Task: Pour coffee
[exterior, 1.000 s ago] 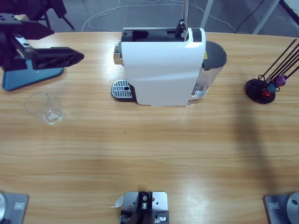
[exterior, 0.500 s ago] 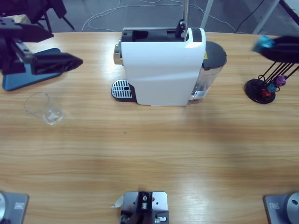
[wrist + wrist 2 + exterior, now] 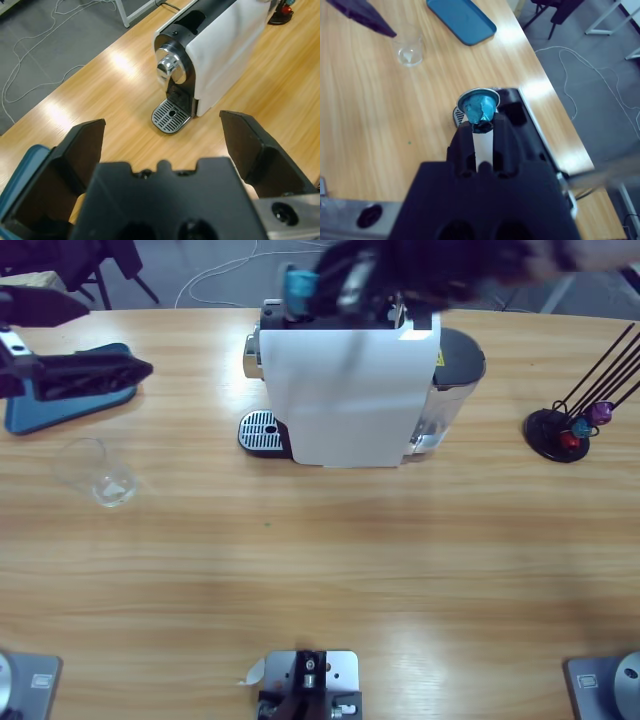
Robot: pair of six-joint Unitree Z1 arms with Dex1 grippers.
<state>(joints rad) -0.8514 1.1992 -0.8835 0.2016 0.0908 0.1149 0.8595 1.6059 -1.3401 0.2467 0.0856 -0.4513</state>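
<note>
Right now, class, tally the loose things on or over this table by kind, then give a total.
Coffee machine: 1
Glass cup: 1
Blue tray: 1
Capsule rack: 1
Blue capsule held in right gripper: 1
Capsules on rack: cannot tell
Total: 5

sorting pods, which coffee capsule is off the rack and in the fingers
The blue capsule, pinched in the right gripper above the coffee machine. The red and purple capsules sit at the foot of the wire rack.
</note>
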